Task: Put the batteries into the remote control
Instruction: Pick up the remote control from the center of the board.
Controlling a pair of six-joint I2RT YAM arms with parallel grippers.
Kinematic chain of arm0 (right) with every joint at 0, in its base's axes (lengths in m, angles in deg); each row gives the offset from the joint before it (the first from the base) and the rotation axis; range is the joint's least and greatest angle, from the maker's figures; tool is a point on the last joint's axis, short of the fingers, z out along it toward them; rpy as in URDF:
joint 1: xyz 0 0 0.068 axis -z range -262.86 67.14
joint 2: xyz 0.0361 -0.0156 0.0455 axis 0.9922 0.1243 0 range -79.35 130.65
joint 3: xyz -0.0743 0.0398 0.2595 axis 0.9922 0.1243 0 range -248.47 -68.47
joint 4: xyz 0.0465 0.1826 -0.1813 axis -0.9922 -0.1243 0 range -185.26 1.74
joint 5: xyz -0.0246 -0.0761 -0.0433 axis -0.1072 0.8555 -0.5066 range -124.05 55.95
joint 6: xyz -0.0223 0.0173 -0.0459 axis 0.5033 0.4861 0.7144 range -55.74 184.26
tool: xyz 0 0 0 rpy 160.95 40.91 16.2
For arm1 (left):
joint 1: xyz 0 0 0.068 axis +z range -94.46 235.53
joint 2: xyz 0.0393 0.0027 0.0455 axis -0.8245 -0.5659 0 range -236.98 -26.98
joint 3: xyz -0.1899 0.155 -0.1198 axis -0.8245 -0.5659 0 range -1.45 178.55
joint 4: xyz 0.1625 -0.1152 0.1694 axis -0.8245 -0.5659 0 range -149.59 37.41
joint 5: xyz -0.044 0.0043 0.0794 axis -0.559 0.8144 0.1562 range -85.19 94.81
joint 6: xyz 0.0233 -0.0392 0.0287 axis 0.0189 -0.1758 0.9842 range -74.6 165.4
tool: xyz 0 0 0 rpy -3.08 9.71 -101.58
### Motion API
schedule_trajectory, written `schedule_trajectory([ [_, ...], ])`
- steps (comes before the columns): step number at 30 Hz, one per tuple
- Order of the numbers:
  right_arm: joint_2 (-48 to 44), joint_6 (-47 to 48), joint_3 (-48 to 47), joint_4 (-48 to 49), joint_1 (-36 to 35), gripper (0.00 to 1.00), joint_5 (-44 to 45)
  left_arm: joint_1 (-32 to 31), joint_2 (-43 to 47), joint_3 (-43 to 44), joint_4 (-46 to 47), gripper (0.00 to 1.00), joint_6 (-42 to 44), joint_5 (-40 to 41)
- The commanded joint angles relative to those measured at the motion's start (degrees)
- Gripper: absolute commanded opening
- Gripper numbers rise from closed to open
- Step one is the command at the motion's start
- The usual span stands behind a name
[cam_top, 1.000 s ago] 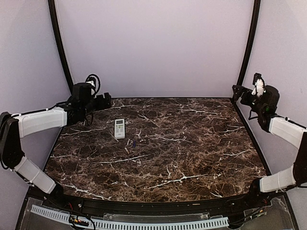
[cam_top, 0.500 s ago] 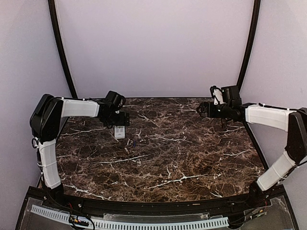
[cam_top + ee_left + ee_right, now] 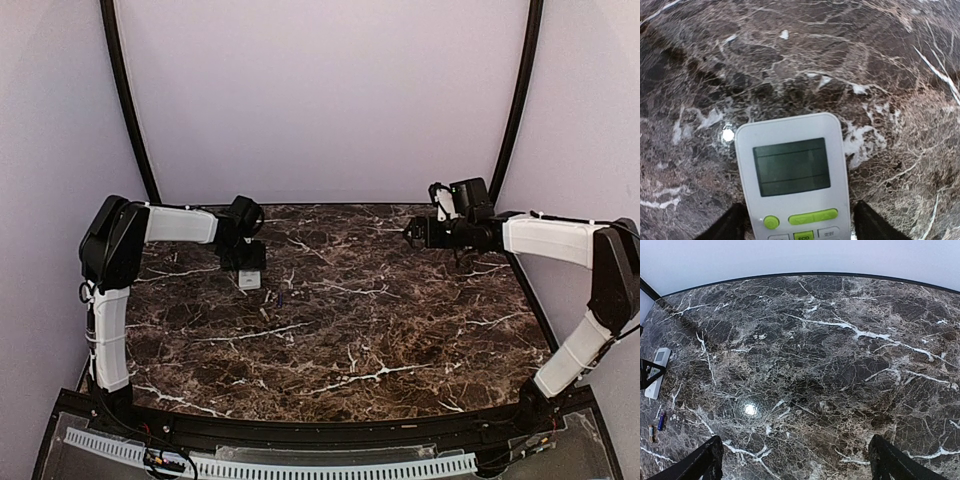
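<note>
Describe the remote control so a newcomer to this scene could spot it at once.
Go to the far left part of the dark marble table. The remote control lies flat there, a white rectangular handset. Its greenish display and green buttons set it apart from the two tiny slim batteries nearby.

Your marble table [image 3: 400, 330] holds the remote control [image 3: 795, 175], face up, upper left in the overhead view. Just below it lie the blue battery [image 3: 279, 298] and pale battery [image 3: 264, 314].

the left arm [image 3: 180, 225] and right arm [image 3: 545, 238] wear white covers on their long links, with bare black housings at elbows and wrists. a thin black cable [image 3: 436, 188] loops at the right wrist. the left gripper [image 3: 800, 227] and right gripper [image 3: 800, 460] have matte black wedge fingers.
</note>
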Motion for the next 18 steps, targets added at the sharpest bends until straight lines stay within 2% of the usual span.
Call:
schedule_trajectory([
  [1,0.62,0.57,-1.83,-0.7,-0.53,0.98,0.64,-0.11,-0.72,0.65,-6.01,0.65,-1.9,-1.96],
  [5,0.03,1.02,-2.4,-0.97,-0.61,0.98,0.34,-0.11,0.37,0.58,-5.99,0.48,-2.61,-5.96],
  [8,-0.63,1.75,-3.14,-1.68,-0.7,0.99,0.2,-0.11,3.52,-1.64,-2.22,0.34,-3.3,-7.03],
  [13,-2.51,3.89,-4.51,-2.97,-0.93,0.98,-1.37,-0.2,14.45,-8.77,7.48,0.18,-2.71,-8.89],
  [18,-6.47,7.86,-6.93,-3.21,-2.28,0.98,-8.72,-3.64,30.8,-15.52,17.36,0.09,1.64,-9.05],
])
